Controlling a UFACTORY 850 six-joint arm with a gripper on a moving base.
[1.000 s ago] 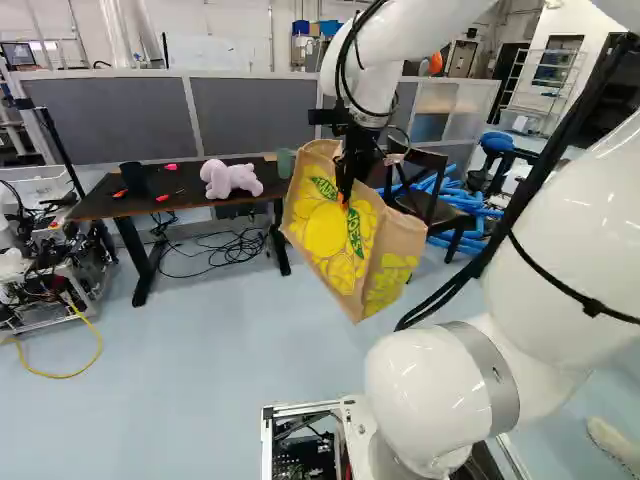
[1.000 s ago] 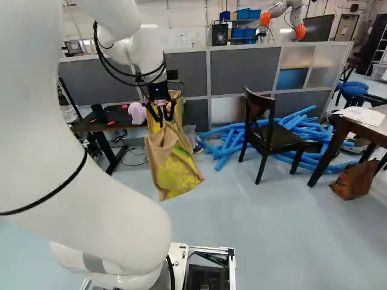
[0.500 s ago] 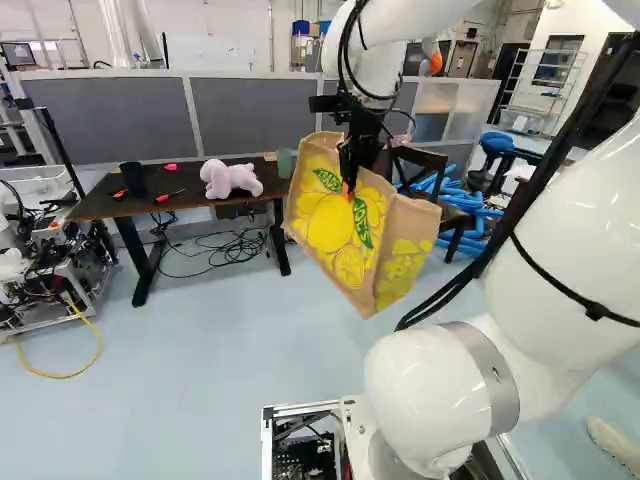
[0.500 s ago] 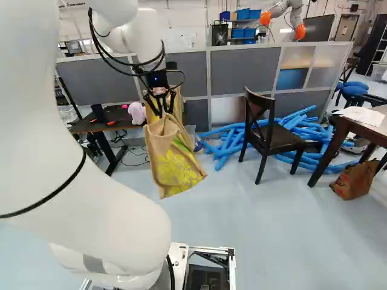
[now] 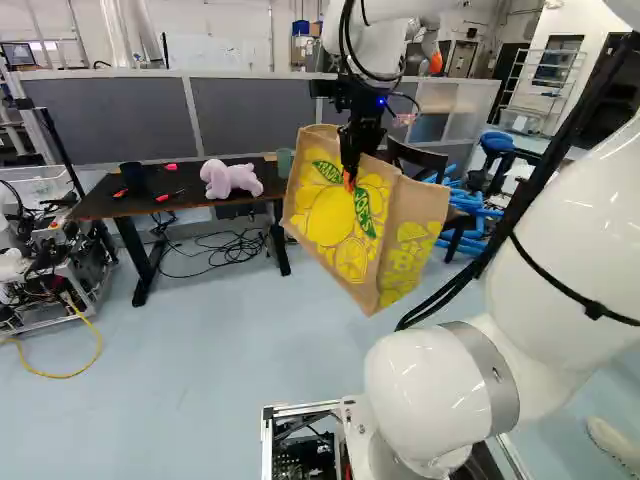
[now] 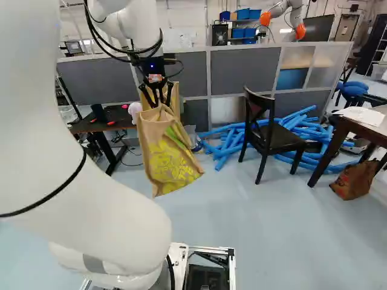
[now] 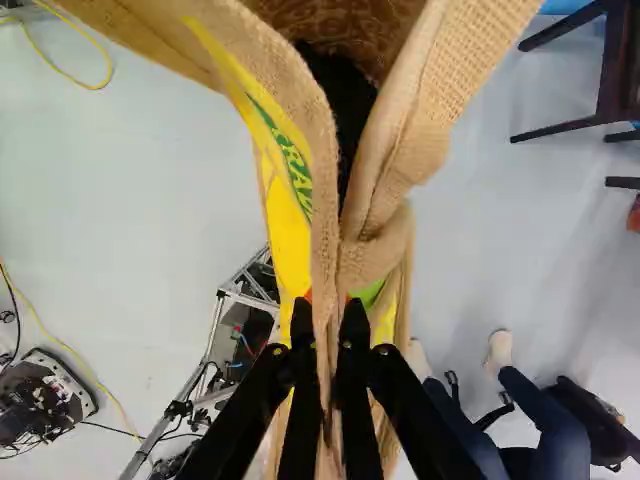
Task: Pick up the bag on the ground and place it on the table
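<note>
Bag (image 5: 325, 225) hung lifted, upper middle of left base view — gripper (image 7: 328, 315) fingers closed on its rim. Lift done — placing on table (image 5: 100, 206), view's left, remained.

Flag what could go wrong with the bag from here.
The end effector pinches the bag only at its rim, so the fabric could slip. It hangs tilted, so it may tip on landing. The plush toy and green cup on the table could get knocked.
</note>
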